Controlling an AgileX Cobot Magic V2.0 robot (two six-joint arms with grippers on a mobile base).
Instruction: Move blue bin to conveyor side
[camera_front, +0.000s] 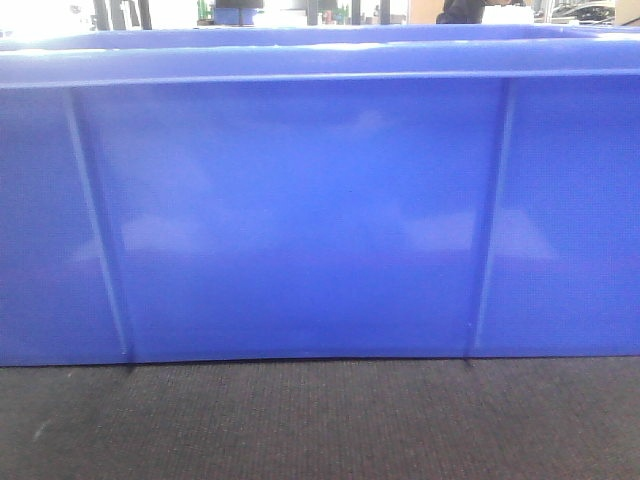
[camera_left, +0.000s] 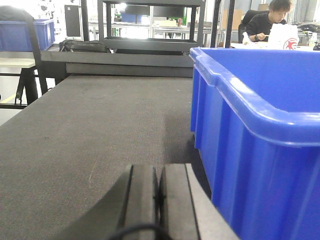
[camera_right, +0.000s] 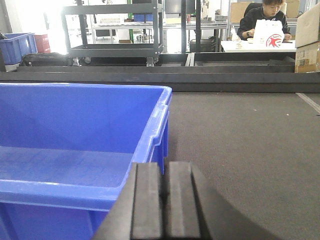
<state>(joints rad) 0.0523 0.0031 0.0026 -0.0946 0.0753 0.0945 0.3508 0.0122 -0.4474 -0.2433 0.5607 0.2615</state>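
Observation:
The blue bin (camera_front: 300, 210) fills the front view, its ribbed near wall standing on the dark grey felt surface (camera_front: 320, 420). In the left wrist view the bin (camera_left: 260, 150) stands just right of my left gripper (camera_left: 159, 195), which is shut and empty, low over the surface. In the right wrist view the bin (camera_right: 75, 145) is empty and lies left of my right gripper (camera_right: 164, 200), which is shut and empty near the bin's near right corner.
A low dark conveyor rail (camera_right: 200, 77) runs across the far edge of the surface. Metal racks (camera_left: 150, 25) stand behind it. A second blue bin (camera_left: 25, 35) sits far left. A seated person (camera_right: 262, 20) works at a table beyond.

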